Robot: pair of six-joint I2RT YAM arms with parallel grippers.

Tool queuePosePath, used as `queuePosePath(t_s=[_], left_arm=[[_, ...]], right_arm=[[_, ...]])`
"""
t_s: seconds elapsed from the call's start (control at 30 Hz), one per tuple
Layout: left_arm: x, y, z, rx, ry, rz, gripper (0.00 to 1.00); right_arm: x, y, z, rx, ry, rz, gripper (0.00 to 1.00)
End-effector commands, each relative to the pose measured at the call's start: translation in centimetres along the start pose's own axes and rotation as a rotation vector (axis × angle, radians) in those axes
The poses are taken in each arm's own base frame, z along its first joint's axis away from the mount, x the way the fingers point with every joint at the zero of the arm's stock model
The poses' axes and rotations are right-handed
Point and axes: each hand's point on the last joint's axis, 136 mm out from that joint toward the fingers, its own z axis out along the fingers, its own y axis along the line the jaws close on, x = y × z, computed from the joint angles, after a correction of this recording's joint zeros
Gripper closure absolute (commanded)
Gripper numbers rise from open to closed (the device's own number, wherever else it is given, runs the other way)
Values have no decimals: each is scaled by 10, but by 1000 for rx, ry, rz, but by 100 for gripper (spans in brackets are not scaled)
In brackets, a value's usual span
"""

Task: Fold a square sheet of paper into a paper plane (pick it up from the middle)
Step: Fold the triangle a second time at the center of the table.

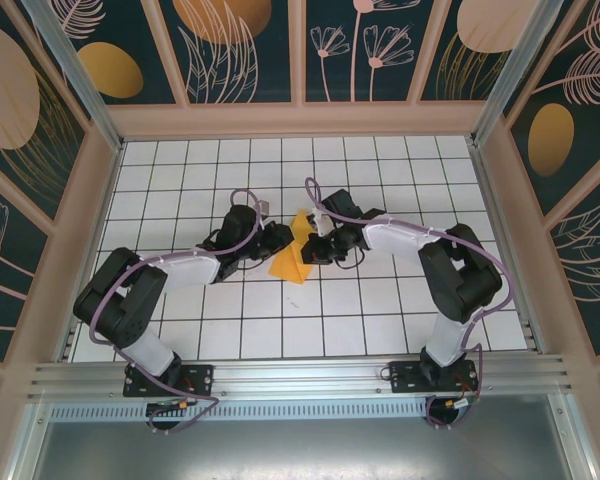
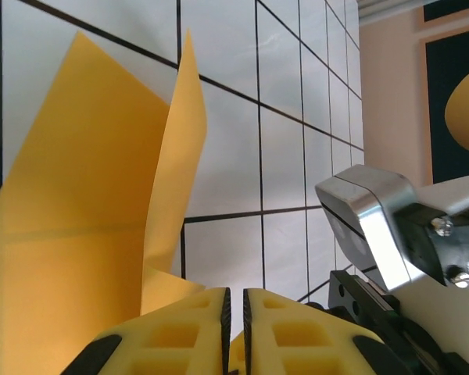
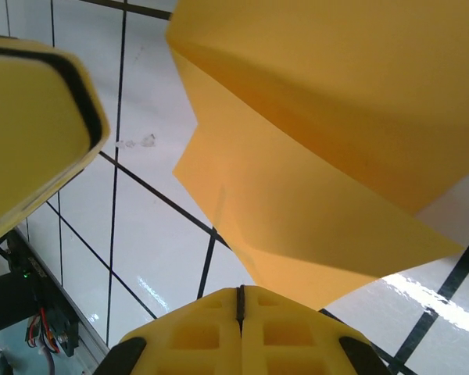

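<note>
While right gripper (image 3: 239,295) fingers clamp folded orange-yellow paper (image 1: 290,265) corner, we see left gripper (image 2: 234,301) fingers nearly together beside it, hold unclear.

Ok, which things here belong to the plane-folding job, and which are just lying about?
Job: orange paper sheet, left tool, right tool.
Just there: gridded table, painted wall panels, metal rail.
</note>
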Motion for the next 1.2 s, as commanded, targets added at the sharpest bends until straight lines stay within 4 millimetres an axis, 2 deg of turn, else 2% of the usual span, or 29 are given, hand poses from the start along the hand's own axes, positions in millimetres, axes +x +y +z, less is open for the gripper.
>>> queuePosePath(t_s=[0.0, 0.07, 0.17, 0.37, 0.53, 0.67, 0.83, 1.03, 1.17], left_arm=[[9, -4, 10, 25, 66, 12, 85], [12, -5, 15, 39, 84, -2, 86], [15, 4, 25, 26, 101, -17, 85], [17, 31, 34, -66, 100, -32, 86], [18, 55, 41, -147, 90, -14, 85], [15, 70, 41, -204, 69, 8, 85], [17, 63, 45, -157, 84, 11, 84], [27, 54, 49, -72, 134, 7, 82], [28, 59, 50, -89, 136, -2, 82]], right_arm=[[2, 2, 9, -34, 10, 19, 98], [2, -3, 14, -31, 12, 29, 99], [0, -5, 22, -40, 17, 38, 99], [-9, -11, 27, -31, -6, 49, 99], [-7, -4, 17, -38, -21, 45, 97], [6, 2, 10, -60, -2, 43, 97], [21, 7, 12, -75, 18, 47, 97], [19, 16, 12, -80, 10, 40, 96], [25, 6, 23, -59, 39, 62, 97]])
